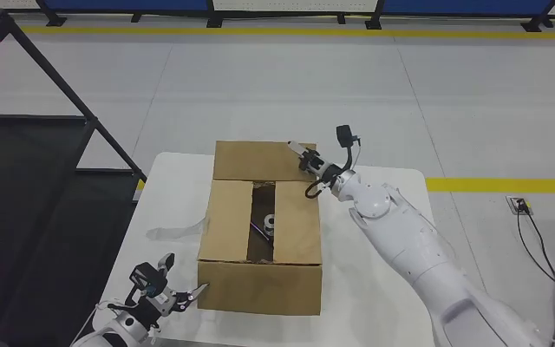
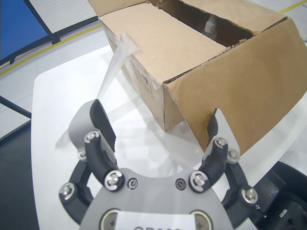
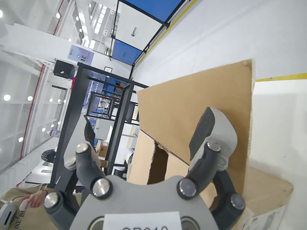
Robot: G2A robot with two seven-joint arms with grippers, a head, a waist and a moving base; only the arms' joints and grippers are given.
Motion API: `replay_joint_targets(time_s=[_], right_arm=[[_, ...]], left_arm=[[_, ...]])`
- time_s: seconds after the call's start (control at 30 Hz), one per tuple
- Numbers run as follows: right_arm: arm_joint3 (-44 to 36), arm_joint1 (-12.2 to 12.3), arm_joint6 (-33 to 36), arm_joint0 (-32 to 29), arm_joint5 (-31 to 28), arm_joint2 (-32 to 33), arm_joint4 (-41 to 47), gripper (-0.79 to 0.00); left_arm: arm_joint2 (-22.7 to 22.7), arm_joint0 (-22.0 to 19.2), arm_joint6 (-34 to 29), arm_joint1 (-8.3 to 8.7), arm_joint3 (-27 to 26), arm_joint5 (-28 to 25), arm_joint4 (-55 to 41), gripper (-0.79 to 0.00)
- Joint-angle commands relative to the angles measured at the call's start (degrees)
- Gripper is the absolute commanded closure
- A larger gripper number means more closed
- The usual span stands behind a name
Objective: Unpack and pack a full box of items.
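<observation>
The cardboard box (image 1: pixel 260 286) sits mid-surface, its long flaps parted along a gap running from the near edge to the far edge, with a white container (image 1: pixel 270 224) inside. The right gripper (image 3: pixel 147 118), released, hovers at the raised far flap (image 3: pixel 180 96), nearer that opening. The left gripper (image 2: pixel 156 106), also spread, sits by the surface's near left corner, facing the box's corner.

Ceiling lamps (image 3: pixel 6 97) shining bright, even; white table (image 2: pixel 72 92) glaring softly; box (image 2: pixel 168 48) throwing faint shadow, interior lying dark; wrist-view edges bending straight lines.
</observation>
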Motion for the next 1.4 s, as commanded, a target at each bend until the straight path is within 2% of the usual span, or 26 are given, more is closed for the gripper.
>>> replay_joint_targets(time_s=[0.0,0.33,0.6,0.73,0.87,0.97,1.03,1.1,1.37], right_arm=[[2.65,-1.08,0.04,0.83,0.62,-0.71,-0.56,-0.785],[10.92,-4.69,3.59,2.78,1.16,-1.7,-1.5,-0.785],[13.23,-5.28,7.66,3.05,-2.37,-0.21,-0.88,-0.785],[12.93,-5.12,5.79,2.79,-7.02,1.35,0.02,-0.785],[10.37,-4.84,6.63,1.66,-13.69,3.02,1.62,-0.785],[7.41,-4.64,10.76,0.45,-16.75,3.95,3.15,-0.785],[5.14,-4.52,14.59,-0.37,-17.37,4.57,4.75,-0.785],[2.27,-4.4,21.57,-1.4,-16.1,5.04,7.48,-0.785],[2.27,-4.4,21.57,-1.4,-16.1,5.04,7.48,-0.785]], left_arm=[[0.0,0.14,0.05,0.01,-0.1,0.22,-0.14,-0.785],[0.02,0.3,0.38,0.16,-0.59,0.46,-0.32,-0.785],[-0.36,0.64,0.86,0.35,-1.23,-0.22,-0.45,-0.785],[-0.77,0.71,1.49,0.35,-0.98,0.69,-1.43,-0.785],[-1.91,0.37,1.42,0.16,-0.32,2.9,-6.28,-0.785],[-3.02,0.05,0.72,-0.09,0.09,6.76,-10.25,-0.785],[-2.95,-0.29,-0.05,-0.33,0.32,10.13,-11.61,-0.785],[-2.66,-0.95,-1.36,-0.58,0.87,13.78,-12.62,-0.785],[2.07,-3.34,-2.48,-1.34,2.0,22.12,-7.54,-0.785]])
